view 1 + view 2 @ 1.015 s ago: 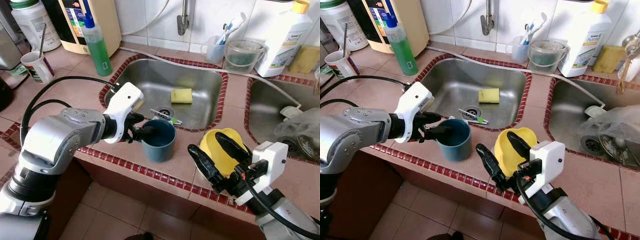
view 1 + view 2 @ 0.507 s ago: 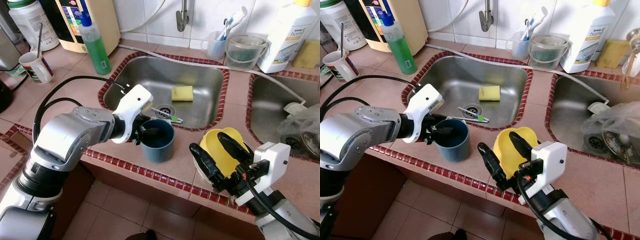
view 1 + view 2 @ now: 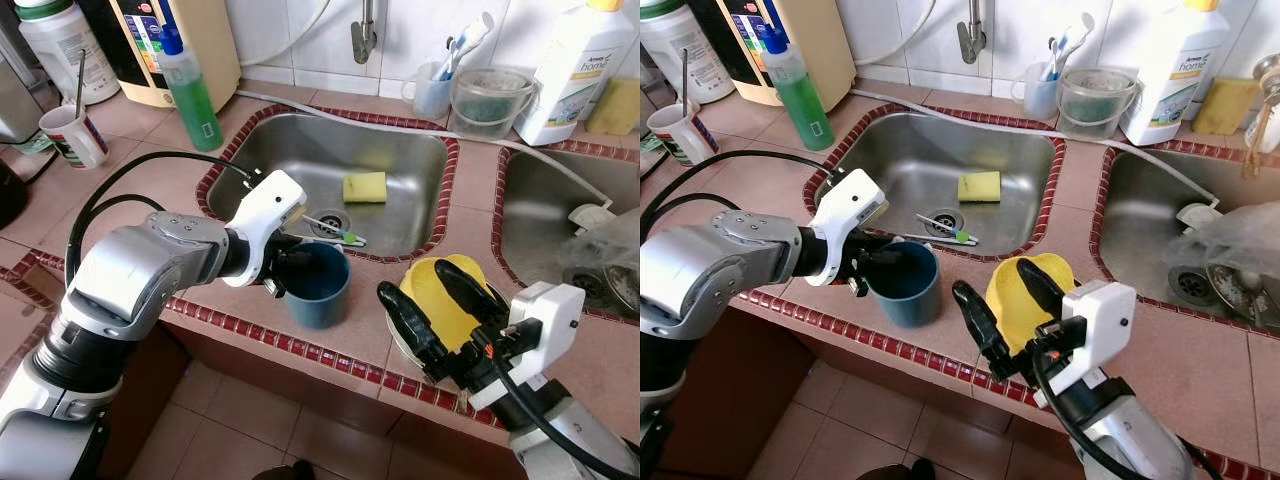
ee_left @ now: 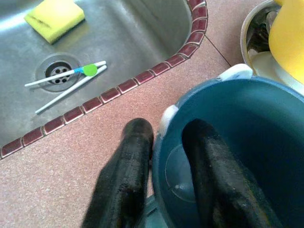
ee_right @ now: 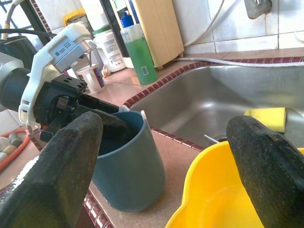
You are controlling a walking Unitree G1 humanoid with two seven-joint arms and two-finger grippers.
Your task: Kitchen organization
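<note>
Here, at the centre of the frame, the left hand (image 3: pixel 285 268) pinches the rim of a blue cup (image 3: pixel 318 283) (one finger inside, one outside) standing on the counter (image 3: pixel 130 170) just before the sink (image 3: pixel 400 175). Lower right, the right hand (image 3: pixel 440 310) is spread wide around a yellow cup (image 3: pixel 440 300), not yet closed on it. A sponge (image 3: pixel 363 187) and toothbrush (image 3: pixel 335 231) lie in the sink, so the tidying looks early.

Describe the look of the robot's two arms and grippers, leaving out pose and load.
Both arms are silver metal with rounded joint housings. Each ends in a white wrist block and two long black fingers: left gripper, right gripper. Black cables loop from the left arm across the counter; another black cable runs along the right wrist. No markings are legible.
</note>
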